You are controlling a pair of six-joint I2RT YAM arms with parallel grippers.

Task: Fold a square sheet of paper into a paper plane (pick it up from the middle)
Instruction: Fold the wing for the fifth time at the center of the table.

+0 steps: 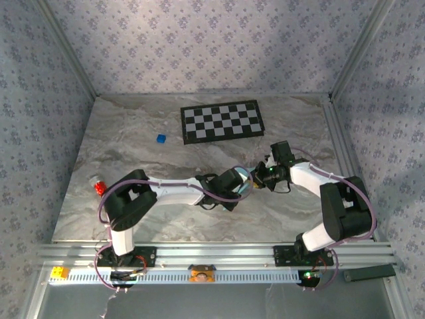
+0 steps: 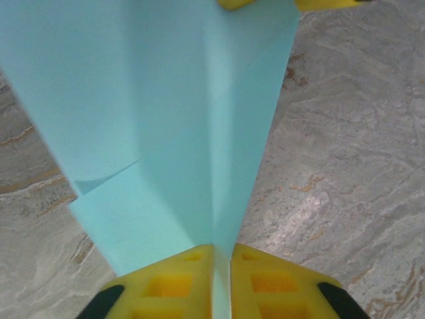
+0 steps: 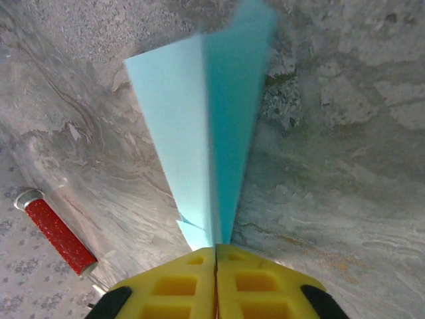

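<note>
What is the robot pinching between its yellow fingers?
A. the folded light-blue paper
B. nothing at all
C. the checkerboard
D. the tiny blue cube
A. The folded light-blue paper sticks straight out from between the shut right fingers, and the left fingers pinch its other end too.

A checkerboard lies on the marble table, a blue cube beside it

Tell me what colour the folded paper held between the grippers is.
Light blue. The paper plane shows best in the left wrist view.
</note>
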